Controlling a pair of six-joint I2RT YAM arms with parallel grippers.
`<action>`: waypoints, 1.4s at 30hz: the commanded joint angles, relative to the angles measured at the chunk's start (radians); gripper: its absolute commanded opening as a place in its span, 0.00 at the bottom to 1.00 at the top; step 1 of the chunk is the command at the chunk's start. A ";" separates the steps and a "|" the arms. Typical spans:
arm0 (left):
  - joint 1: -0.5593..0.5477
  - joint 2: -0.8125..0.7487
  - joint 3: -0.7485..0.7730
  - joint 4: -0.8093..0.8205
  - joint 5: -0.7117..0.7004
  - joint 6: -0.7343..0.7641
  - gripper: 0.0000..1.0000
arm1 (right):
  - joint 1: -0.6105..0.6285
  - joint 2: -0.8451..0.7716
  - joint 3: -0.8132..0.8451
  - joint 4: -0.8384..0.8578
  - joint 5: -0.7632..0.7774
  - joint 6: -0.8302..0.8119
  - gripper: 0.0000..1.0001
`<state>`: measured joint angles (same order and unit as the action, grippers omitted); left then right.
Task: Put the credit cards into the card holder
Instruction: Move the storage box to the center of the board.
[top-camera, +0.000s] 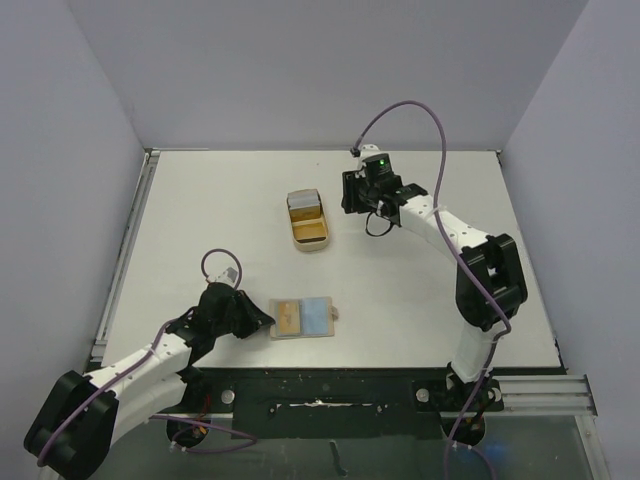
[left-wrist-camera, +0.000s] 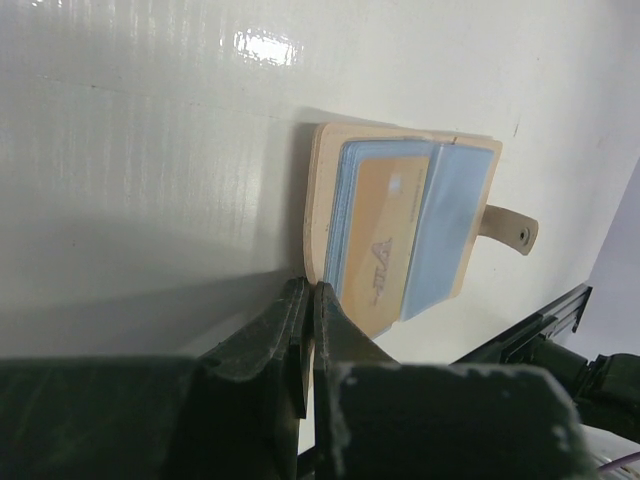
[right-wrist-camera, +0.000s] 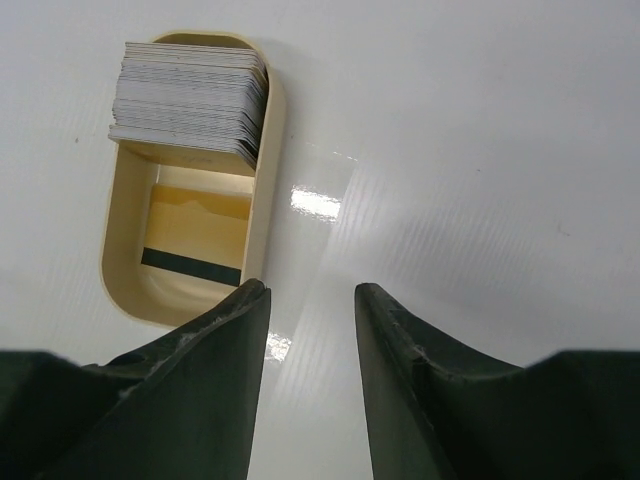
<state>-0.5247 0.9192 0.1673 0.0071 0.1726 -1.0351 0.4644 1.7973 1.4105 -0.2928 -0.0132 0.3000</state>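
Fingers of the left tool (left-wrist-camera: 306, 295) are shut tight, right at the near edge of the card holder (top-camera: 303, 316). I cannot tell if they pinch that edge or only touch it. The card holder lies open and flat on the worktop (top-camera: 200, 220), close to the left arm, with its strap tab (left-wrist-camera: 510, 228) sticking out on the right side. A gold card (left-wrist-camera: 383, 250) sits in one of its pockets. Farther back and a bit to the right stands the tray (right-wrist-camera: 275, 150), well apart from the card holder. Its long side runs away from the arms. A stack of cards (right-wrist-camera: 190, 95) fills the far end. A striped card (right-wrist-camera: 195, 235), gold with a dark band, lies flat in the bottom of the near end. Just to the right of the tray hangs the right tool (right-wrist-camera: 310, 300). Its fingers are apart and nothing is between them. So these cards lie to the left of the right tool, and the right arm is much nearer to them than the left arm. I think the right tool has to go left over the tray to pick a card.
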 joint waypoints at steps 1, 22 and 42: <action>-0.006 -0.022 0.018 0.029 0.020 0.011 0.01 | 0.010 0.068 0.080 0.018 -0.070 -0.001 0.40; -0.004 -0.019 -0.009 0.078 0.045 0.013 0.00 | 0.036 0.313 0.203 0.123 -0.112 0.224 0.37; -0.003 -0.023 -0.030 0.094 0.042 0.009 0.00 | 0.049 0.371 0.273 -0.081 0.087 0.419 0.20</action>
<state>-0.5247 0.9031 0.1394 0.0429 0.1993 -1.0351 0.5190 2.1841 1.6627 -0.3195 0.0074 0.6739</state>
